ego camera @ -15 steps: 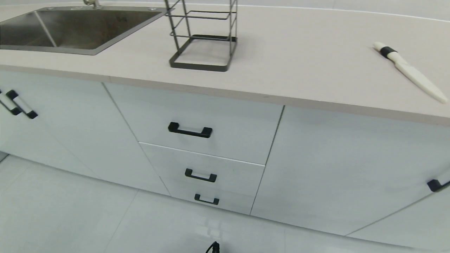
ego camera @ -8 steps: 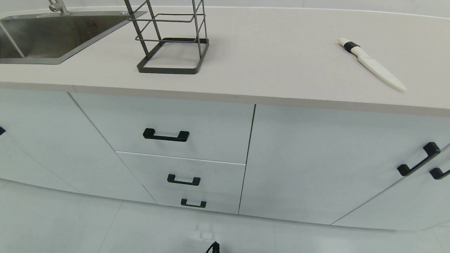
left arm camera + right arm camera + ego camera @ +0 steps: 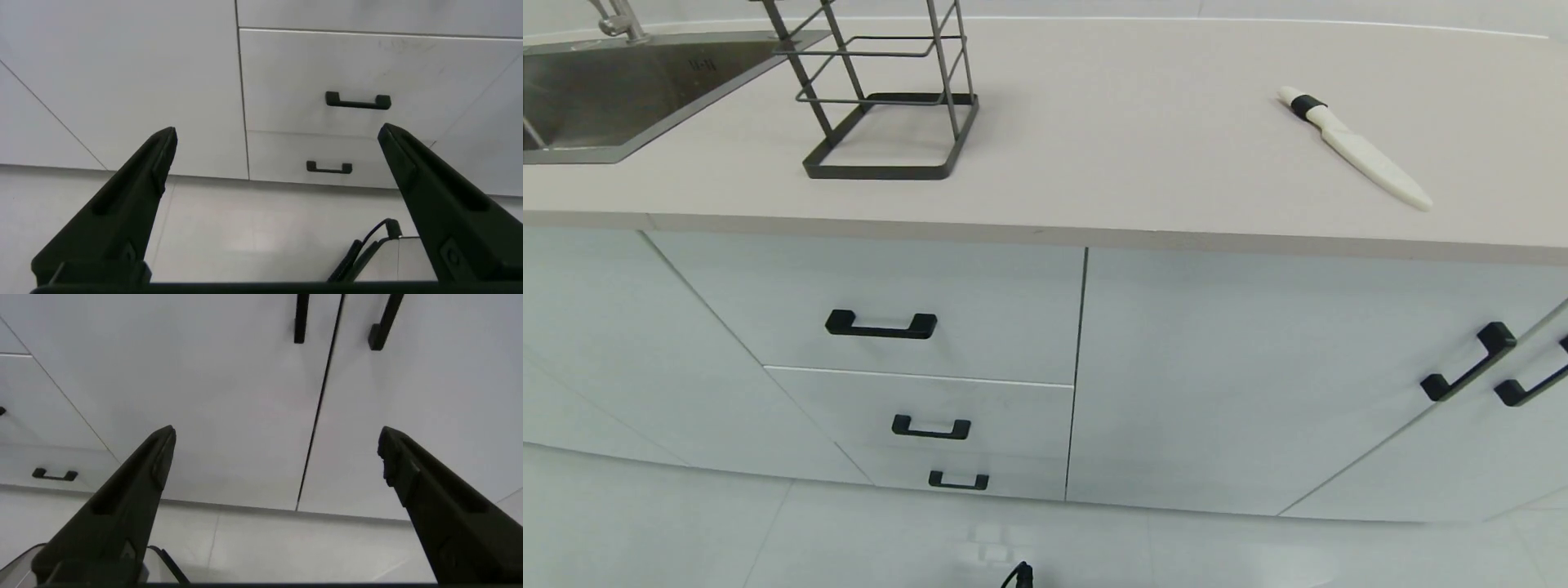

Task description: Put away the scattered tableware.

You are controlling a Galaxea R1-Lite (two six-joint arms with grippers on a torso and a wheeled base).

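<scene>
A white knife with a black band on its handle (image 3: 1352,149) lies on the beige countertop (image 3: 1143,139) at the right. An empty dark wire rack (image 3: 886,98) stands on the counter at the left, beside the sink (image 3: 621,86). My left gripper (image 3: 278,139) is open and hangs low, facing the lower drawer fronts with nothing between its fingers. My right gripper (image 3: 278,437) is open too, in front of white cabinet doors with black handles.
Below the counter sit three white drawers with black handles (image 3: 880,325) and cabinet doors to either side, the right ones with handles (image 3: 1468,374). A tap (image 3: 617,18) stands behind the sink. The white tiled floor lies between me and the cabinets.
The whole head view has shifted: rack, sink and knife slide leftward in the picture, so the camera has turned or moved right. Nothing on the counter has moved.
</scene>
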